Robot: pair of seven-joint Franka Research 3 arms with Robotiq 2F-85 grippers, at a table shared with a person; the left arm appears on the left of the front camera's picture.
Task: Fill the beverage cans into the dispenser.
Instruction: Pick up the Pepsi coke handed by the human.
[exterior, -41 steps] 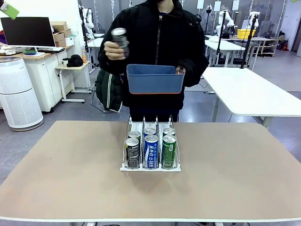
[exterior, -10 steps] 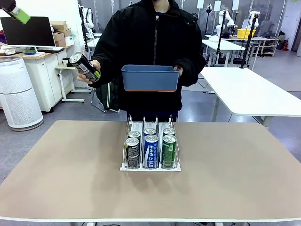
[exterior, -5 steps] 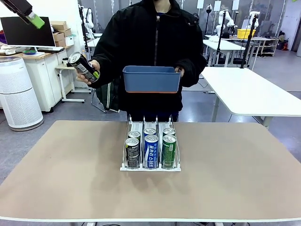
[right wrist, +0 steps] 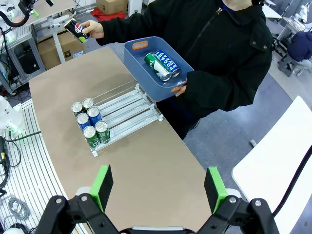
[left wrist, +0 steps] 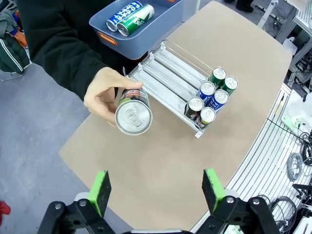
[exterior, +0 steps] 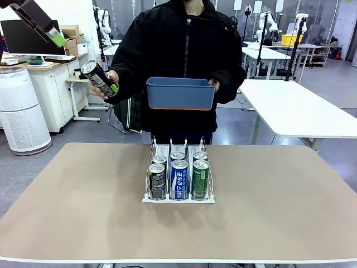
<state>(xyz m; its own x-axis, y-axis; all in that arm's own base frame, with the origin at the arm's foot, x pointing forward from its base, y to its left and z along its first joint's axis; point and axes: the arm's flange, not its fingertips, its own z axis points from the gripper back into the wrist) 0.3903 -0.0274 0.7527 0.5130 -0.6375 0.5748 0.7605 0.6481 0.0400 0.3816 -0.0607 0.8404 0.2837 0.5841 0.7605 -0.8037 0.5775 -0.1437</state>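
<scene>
Your left gripper point(left wrist: 156, 180) sits up high, far left, jaws wide open and empty. Next to it a hand point(exterior: 110, 85) holds out a tilted black can point(exterior: 99, 78). Then the tub point(exterior: 180, 95), two cans point(right wrist: 163, 66) inside. The dispenser point(exterior: 178, 199), mid-table, has six cans point(exterior: 179, 178) up front. Your right gripper point(right wrist: 158, 178) is wide open and empty too.

In comes the left gripper point(exterior: 51, 32) from the corner toward the black can point(exterior: 100, 78), now lowered and tipped sideways in the person's hand point(exterior: 113, 81) (upright before).
</scene>
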